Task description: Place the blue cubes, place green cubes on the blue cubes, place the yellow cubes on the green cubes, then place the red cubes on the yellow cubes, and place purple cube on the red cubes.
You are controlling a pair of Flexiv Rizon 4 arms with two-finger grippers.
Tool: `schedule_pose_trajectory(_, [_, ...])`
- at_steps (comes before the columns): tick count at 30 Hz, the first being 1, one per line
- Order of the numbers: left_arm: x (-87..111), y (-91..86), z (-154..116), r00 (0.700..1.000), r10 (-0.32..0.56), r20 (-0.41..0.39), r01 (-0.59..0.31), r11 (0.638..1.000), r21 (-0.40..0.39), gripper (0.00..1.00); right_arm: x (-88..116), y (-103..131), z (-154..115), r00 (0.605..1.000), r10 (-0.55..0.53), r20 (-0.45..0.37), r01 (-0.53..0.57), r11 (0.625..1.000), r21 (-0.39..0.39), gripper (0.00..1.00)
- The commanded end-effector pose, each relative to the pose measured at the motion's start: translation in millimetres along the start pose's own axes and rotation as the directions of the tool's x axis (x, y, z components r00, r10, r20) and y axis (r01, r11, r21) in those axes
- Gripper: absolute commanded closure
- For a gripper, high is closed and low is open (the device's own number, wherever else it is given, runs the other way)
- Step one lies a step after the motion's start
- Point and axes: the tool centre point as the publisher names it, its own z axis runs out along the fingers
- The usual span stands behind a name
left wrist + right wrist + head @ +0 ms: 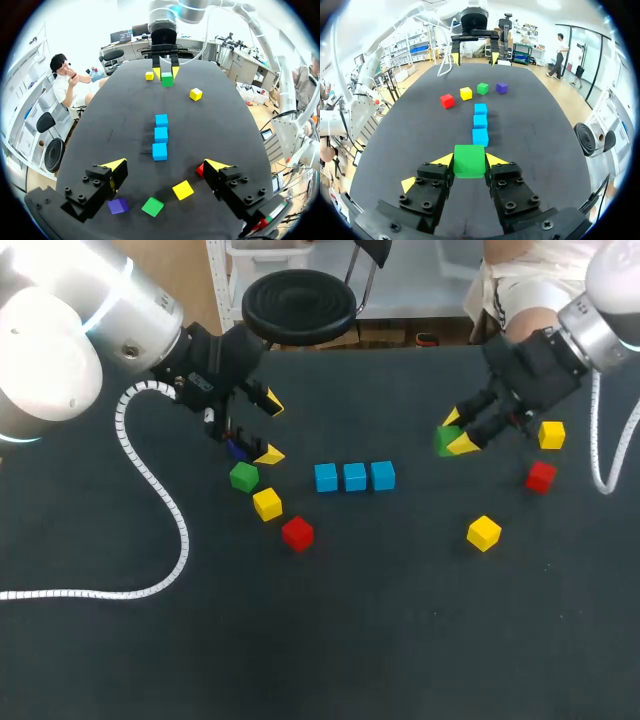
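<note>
The right hand (469,161) grasps a green cube (469,169) squarely, the blue row (480,123) running lengthwise straight ahead of it; the left hand (166,165) is released.

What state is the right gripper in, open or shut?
Shut: the right gripper clamps a green cube, fingers on both sides.

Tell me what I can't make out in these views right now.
Head view: purple cube mostly hidden under the left gripper.
Head view: held green cube partly covered by the right gripper.
Left wrist view: near red cube half behind the left gripper's finger.
</note>
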Motion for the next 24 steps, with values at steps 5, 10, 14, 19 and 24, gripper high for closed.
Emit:
schedule_pose_trajectory(5, [-0.1, 1.5, 0, 1.000, 0.000, -0.002, 0.000, 1.000, 0.003, 0.00, 0, 0, 0, 1.000, 0.000, 0.000, 0.000, 1.000, 0.001, 1.00])
schedule_pose_trajectory(10, [-0.1, 1.5, 0, 1.000, 0.000, -0.002, 0.000, 1.000, 0.003, 0.00, -5, -2, 3, 1.000, -0.019, 0.001, 0.019, 1.000, -0.008, 1.00])
schedule_pose_trajectory(14, [-0.1, 1.5, 0, 1.000, 0.000, -0.002, 0.000, 1.000, 0.003, 0.00, -18, -14, 26, 0.999, -0.042, -0.004, 0.042, 0.998, -0.046, 1.00])
schedule_pose_trajectory(19, [-0.1, 1.5, 0, 1.000, 0.000, -0.002, 0.000, 1.000, 0.003, 0.00, -30, -21, 44, 0.998, -0.059, 0.017, 0.060, 0.996, -0.073, 1.00])
schedule_pose_trajectory(24, [-0.1, 1.5, 0, 1.000, 0.000, -0.002, 0.000, 1.000, 0.003, 0.00, -39, -24, 61, 0.997, -0.062, 0.039, 0.065, 0.995, -0.077, 1.00])
